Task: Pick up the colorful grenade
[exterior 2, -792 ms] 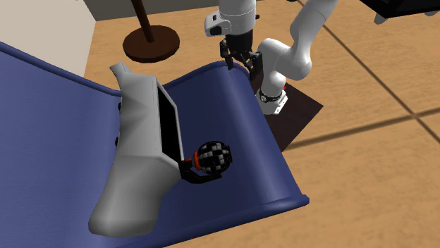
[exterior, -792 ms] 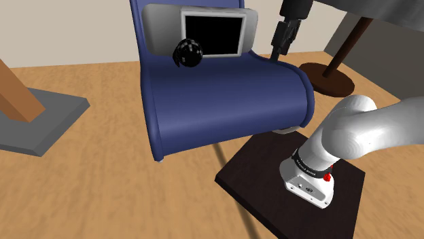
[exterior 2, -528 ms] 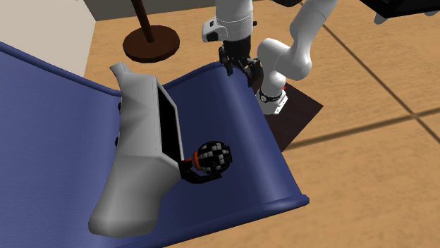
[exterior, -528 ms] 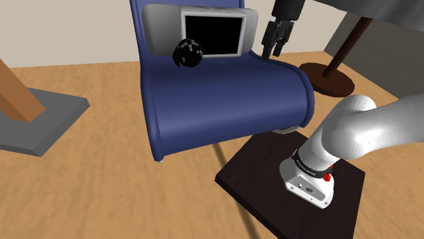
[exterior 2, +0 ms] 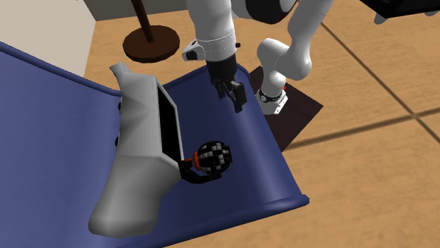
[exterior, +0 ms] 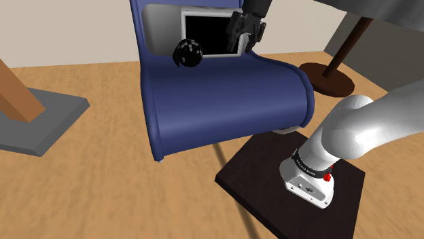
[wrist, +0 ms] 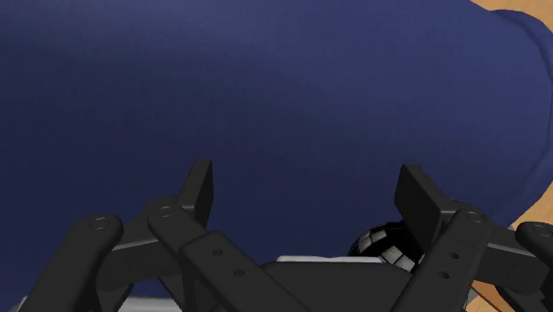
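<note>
The grenade is a black-and-grey checkered ball with an orange collar and a black handle. It lies on the blue chair seat, against a grey box with a black screen. In the second exterior view the grenade rests beside that grey box on the blue chair seat. My gripper hangs open over the seat, to the grenade's right in the shoulder view and apart from it. In the second exterior view the gripper is above the grenade. The wrist view has the open fingers over blue fabric, with the grenade low between them.
A round brown pole base stands on the wooden floor right of the chair. A grey plinth with a wooden post sits at the shoulder view's left. The arm's dark stand is at lower right.
The gripper has travelled from the chair's edge near the stand over the seat, toward the grey box and the grenade. The grenade has not moved.
</note>
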Robot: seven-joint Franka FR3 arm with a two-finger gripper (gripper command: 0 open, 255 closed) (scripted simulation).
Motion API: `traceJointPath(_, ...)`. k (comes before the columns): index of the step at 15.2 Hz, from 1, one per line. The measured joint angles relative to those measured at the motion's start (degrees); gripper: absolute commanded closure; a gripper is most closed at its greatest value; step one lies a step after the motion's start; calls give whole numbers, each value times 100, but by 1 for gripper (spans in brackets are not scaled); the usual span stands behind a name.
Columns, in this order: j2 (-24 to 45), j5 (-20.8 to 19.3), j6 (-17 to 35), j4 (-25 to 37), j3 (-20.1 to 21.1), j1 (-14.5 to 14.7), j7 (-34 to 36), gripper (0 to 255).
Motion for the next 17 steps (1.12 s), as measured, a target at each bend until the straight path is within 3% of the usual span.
traceJointPath(7, 1128, 819, 960, 648, 46, 16, 692, 0)
traceJointPath(17, 2623, 1792, 1851, 1917, -12, 2, 1423, 0)
